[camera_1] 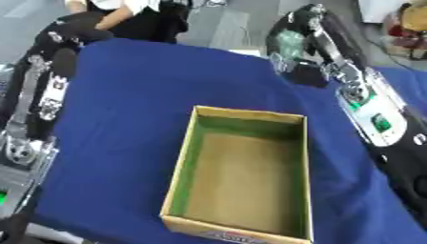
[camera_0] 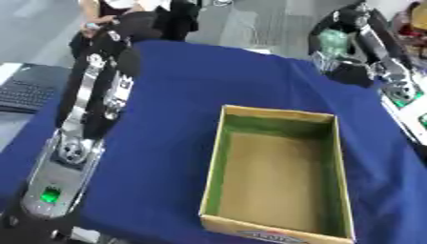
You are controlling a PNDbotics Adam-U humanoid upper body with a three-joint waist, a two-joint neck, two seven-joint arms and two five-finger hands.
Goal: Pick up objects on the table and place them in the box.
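Blue cloth covers the table [camera_0: 175,95] where the cardboard box [camera_1: 193,138] sits empty at centre, a green object visible in the right hand; left hand [camera_0: 125,35] at eleven o'clock and right hand [camera_1: 292,40] at one o'clock, left grip impossible to tell.

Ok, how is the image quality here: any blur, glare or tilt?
Left eye view: soft all over, the box label at the bottom edge unreadable, table askew. Right eye view: equally soft, the right hand smeared at the far edge; no strong glare on the blue cloth.
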